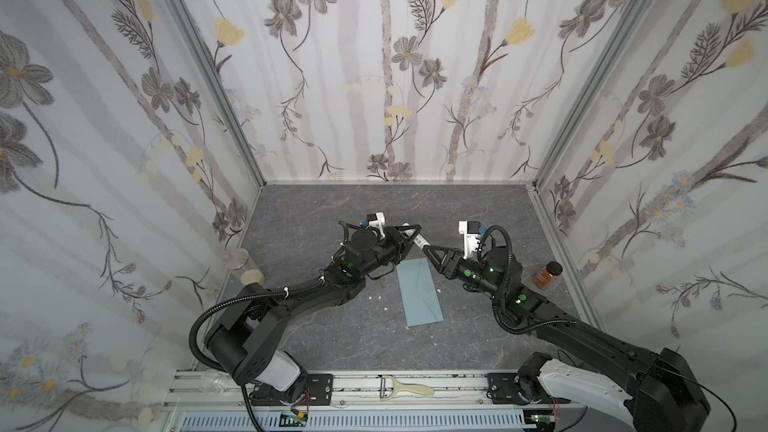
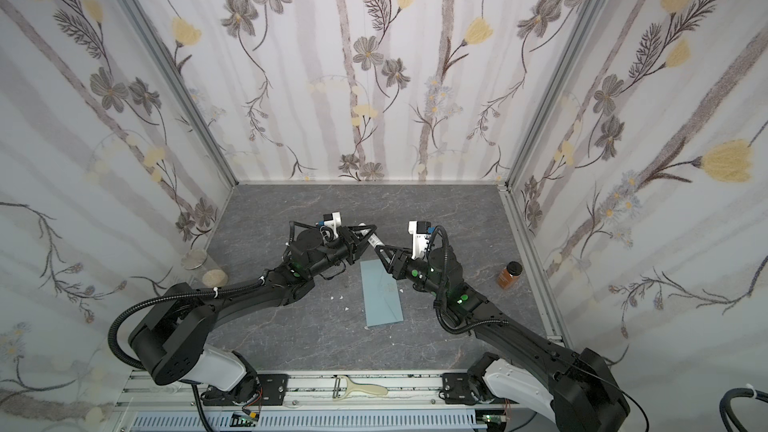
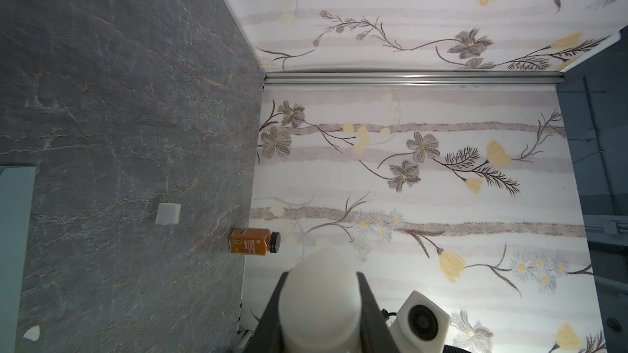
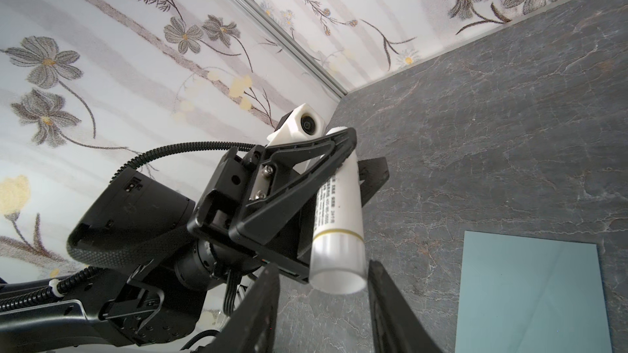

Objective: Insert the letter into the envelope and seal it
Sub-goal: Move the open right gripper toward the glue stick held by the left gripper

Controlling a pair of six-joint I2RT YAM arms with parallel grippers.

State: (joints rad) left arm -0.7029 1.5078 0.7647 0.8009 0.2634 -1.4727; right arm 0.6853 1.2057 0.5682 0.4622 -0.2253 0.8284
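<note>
The blue-grey envelope (image 1: 419,295) (image 2: 382,299) lies flat on the dark table between the two arms, flap side up; it also shows in the right wrist view (image 4: 530,293) and at the edge of the left wrist view (image 3: 15,249). The letter is out of view. Above the envelope's far end, my left gripper (image 1: 409,231) (image 2: 368,229) (image 3: 321,307) (image 4: 363,154) is shut on a white glue stick (image 1: 417,238) (image 3: 321,303) (image 4: 339,225). My right gripper (image 1: 428,248) (image 2: 380,249) (image 4: 322,264) is open, its jaws standing on either side of the stick's free end with a gap.
An orange-brown jar (image 1: 547,274) (image 3: 253,241) with a black cap stands by the right wall. A clear glass jar (image 1: 243,265) sits at the left wall. A small white block (image 3: 167,213) and white scraps (image 1: 376,297) lie on the table. A peeler (image 1: 405,388) rests on the front rail.
</note>
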